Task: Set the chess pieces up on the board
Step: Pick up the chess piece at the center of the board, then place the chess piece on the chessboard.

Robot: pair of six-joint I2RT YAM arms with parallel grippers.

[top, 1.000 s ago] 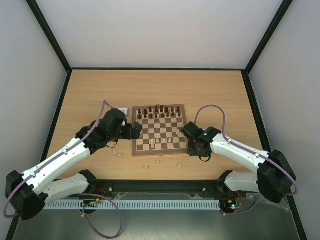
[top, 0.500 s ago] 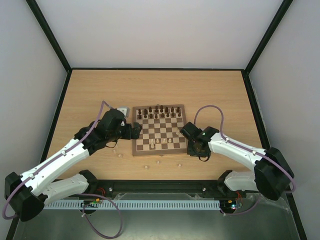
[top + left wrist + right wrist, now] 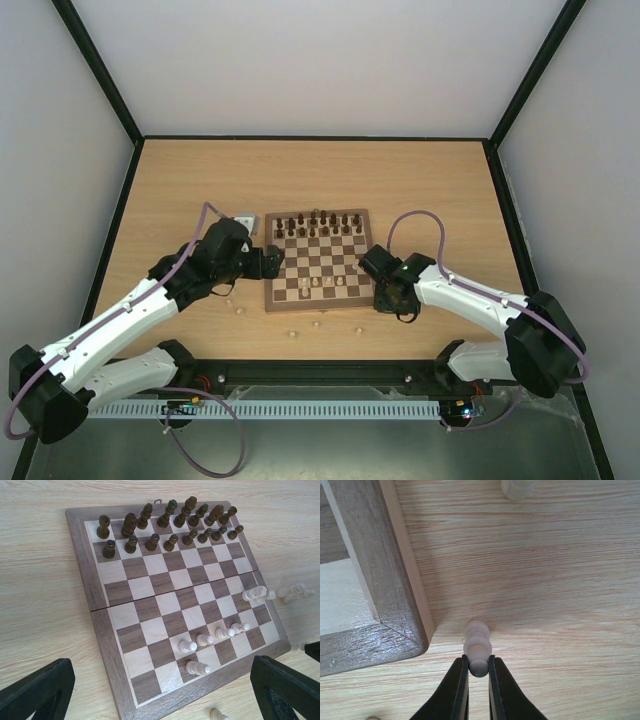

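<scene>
Right hand (image 3: 478,672) has just closed tight on a pale pawn (image 3: 477,641) beside the board (image 3: 395,600) corner, ready to lift.

1. Square flat wooden chessboard (image 3: 92,587): dark-brown and cream checks, mid-brown border frame.
2. Small turned wooden figures on the far rows (image 3: 170,542): dark brown.
3. Small turned wooden figures on the near squares (image 3: 187,646): pale cream.
4. Flat wooden tabletop (image 3: 545,580): light tan, streaked with fine darker grain.
5. Right gripper (image 3: 478,667): black fingers (image 3: 455,690); the little turned wooden piece (image 3: 477,647) between them is pale cream.
6. Robot arms (image 3: 110,335): white shells, black joints, mauve cables (image 3: 420,213).
</scene>
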